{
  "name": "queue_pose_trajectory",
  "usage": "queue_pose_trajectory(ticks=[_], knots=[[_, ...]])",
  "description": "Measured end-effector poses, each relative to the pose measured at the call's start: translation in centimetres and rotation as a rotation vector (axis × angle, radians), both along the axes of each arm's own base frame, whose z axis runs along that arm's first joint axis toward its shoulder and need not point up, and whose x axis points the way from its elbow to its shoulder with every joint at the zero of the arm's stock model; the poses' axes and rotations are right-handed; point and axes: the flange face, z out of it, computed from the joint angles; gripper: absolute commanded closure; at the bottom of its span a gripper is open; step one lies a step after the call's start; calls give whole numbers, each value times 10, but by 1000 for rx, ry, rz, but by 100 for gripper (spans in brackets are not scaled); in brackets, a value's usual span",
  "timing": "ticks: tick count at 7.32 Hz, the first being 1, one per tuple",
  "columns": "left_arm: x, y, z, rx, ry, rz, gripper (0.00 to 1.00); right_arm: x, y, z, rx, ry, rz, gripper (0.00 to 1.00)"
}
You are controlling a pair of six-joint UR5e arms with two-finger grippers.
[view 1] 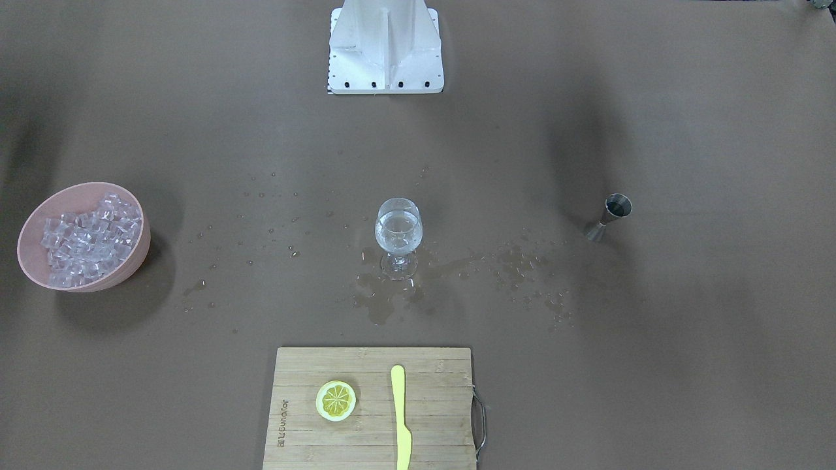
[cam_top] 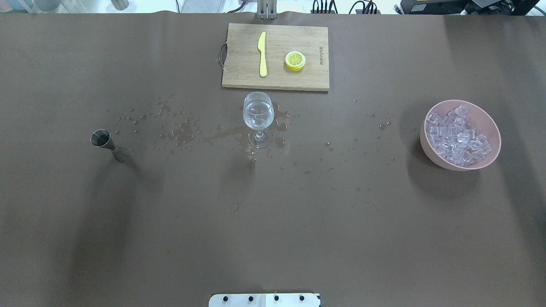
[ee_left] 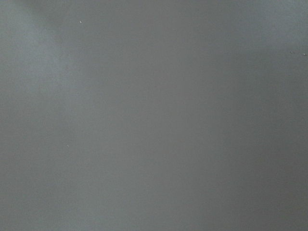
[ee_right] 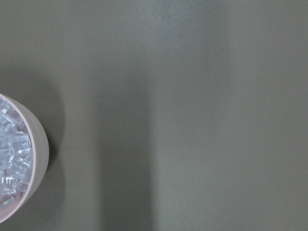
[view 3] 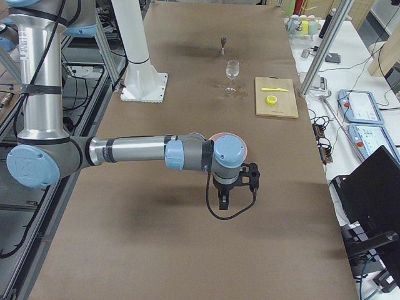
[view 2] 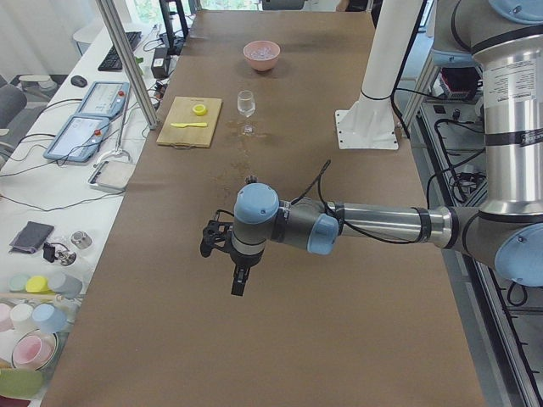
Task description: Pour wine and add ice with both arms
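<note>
A stemmed glass (view 1: 398,232) (cam_top: 258,114) stands mid-table, holding the wine (view 1: 398,237), a clear liquid. A steel jigger (view 1: 610,215) (cam_top: 106,143) stands upright on my left side. The ice (view 1: 88,238) (cam_top: 456,136) (ee_right: 9,159) fills a pink bowl (view 1: 140,251) (cam_top: 426,145) on my right. Only the side views show the arms. My left gripper (view 2: 240,284) hangs over bare table near the left end. My right gripper (view 3: 223,201) hangs just beyond the bowl toward the right end. I cannot tell whether either is open or shut. Neither wrist view shows its fingers.
A wooden cutting board (view 1: 431,424) (cam_top: 243,72) at the far edge carries a lemon slice (view 1: 336,399) and a yellow knife (view 1: 400,418). Spilled drops and a small puddle (view 1: 382,300) surround the glass. The white base block (view 1: 385,46) stands at my edge.
</note>
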Motion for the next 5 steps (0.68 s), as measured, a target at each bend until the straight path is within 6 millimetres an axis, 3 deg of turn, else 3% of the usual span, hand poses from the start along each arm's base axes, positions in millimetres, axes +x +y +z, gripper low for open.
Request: queue_pose_trajectory(ticks=[5], knots=[[0,-1,-12,70,6,1,2,-1,2,3,-11,-7,1,0]])
